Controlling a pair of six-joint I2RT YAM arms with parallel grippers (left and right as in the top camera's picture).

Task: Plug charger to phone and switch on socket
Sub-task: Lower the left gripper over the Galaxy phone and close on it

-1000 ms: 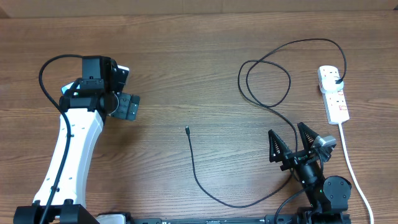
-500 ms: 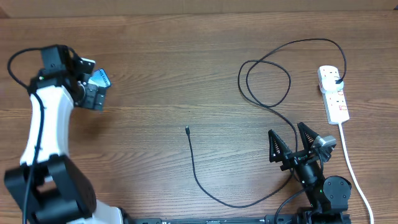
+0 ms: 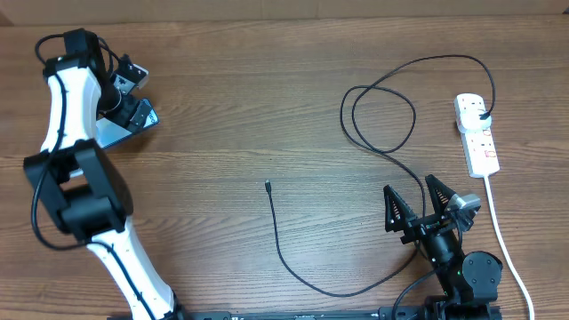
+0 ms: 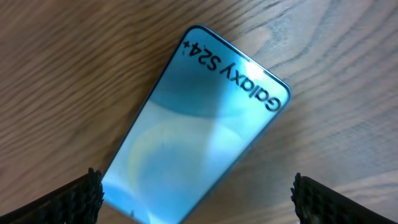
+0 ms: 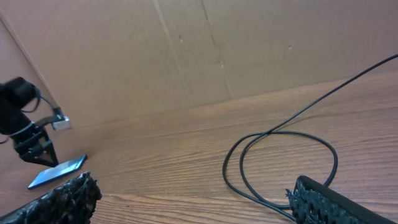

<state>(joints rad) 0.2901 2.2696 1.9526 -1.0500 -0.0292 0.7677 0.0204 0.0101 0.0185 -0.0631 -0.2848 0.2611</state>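
The phone lies flat on the table at the far left, its blue-white screen reading "Galaxy S24+" in the left wrist view. My left gripper hovers just above it, open, with one jaw on each side of the phone's near end. The charger's black cable loops across the right half. Its connector tip lies free at mid-table and its plug sits in the white socket strip. My right gripper is open and empty, with the cable loop just ahead of it.
The strip's thick white cord runs down the right side past my right arm. A cardboard wall backs the table. The phone and left arm show far off in the right wrist view.
My left arm has swung left and toward the back of the table. The phone stayed in place and now lies flat under the open gripper. The right arm and cable have not moved.
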